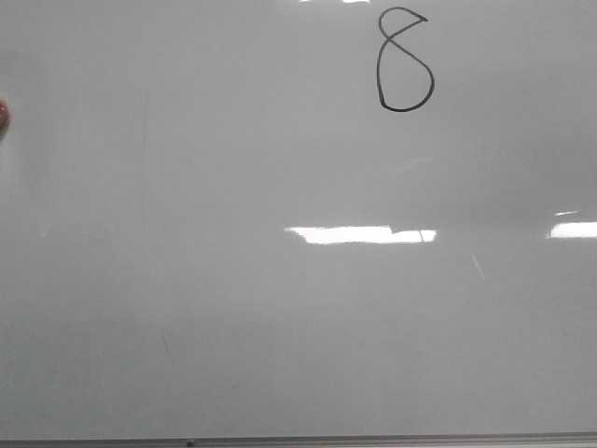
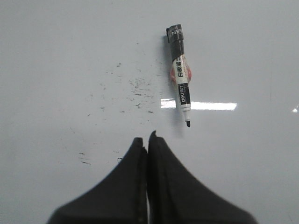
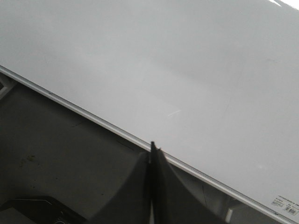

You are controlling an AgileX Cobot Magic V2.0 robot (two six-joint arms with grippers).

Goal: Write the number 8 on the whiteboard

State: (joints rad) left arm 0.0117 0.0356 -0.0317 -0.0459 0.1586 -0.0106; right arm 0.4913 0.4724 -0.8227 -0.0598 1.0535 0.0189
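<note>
Out front I see the thin black hand-drawn number 8 high and right of centre on the glossy pale grey whiteboard. My left wrist camera shows the left gripper pressed together, empty, just short of an uncapped black-and-white marker pen upright against the board. On the right wrist, the right gripper is likewise closed over the board's thin grey frame edge

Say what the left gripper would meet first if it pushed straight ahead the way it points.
Probably bare whiteboard. The shut left gripper points just past the uncapped marker, whose tip lies slightly to one side; depth is unclear.
</note>
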